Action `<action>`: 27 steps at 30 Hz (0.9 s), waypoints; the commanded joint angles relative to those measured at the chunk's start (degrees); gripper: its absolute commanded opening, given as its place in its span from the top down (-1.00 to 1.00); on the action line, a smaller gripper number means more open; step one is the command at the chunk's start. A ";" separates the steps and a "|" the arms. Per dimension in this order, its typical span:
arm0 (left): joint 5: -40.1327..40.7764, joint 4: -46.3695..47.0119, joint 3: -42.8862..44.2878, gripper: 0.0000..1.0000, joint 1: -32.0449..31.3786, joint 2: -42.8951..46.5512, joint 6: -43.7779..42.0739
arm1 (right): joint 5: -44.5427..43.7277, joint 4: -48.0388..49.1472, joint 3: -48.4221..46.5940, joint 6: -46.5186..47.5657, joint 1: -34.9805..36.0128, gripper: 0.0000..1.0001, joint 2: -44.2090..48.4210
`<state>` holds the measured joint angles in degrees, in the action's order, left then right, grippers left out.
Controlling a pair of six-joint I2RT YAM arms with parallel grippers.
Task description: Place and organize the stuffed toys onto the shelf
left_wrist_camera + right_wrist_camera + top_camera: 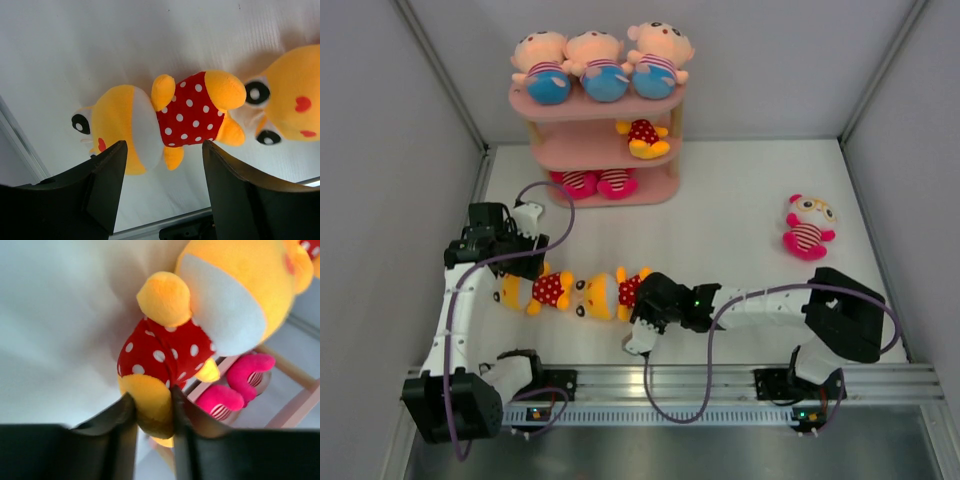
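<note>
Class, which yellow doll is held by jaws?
The table doll on the right: right jaws pinch its foot. Its neighbour lies free; the third sits on the shelf.

From my remote seat this looks like a robotics lab test cell: a bare white tabletop [740, 200] boxed in by plain grey wall panels [380, 120], the robot arms [770, 305] bolted to an aluminium rail [720, 378] at the near edge, and loose cables [571, 212] looping off them.

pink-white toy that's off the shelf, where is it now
In the top view, the pink-white toy lies alone on the table's right side, right of the shelf.
</note>
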<state>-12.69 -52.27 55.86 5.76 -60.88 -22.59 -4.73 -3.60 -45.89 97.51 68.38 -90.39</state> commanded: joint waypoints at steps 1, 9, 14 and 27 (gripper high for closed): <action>-1.29 1.82 0.75 -0.34 0.39 1.12 0.44 | 3.32 -6.76 -9.45 -21.33 1.67 0.58 1.00; -0.85 1.82 1.10 -0.33 0.39 0.59 0.27 | 2.98 -27.24 -28.37 -56.09 1.76 1.00 -5.83; -1.02 1.82 1.27 -0.33 0.39 0.50 0.35 | 2.00 -30.07 -30.14 -72.19 3.77 1.00 -12.17; -0.76 1.73 1.19 -0.33 0.39 0.94 0.53 | 5.70 -11.00 -20.92 -75.90 10.99 0.07 -9.20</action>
<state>-12.64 -52.25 55.86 5.78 -60.88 -22.59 0.30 -20.82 -68.58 23.09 78.91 -102.65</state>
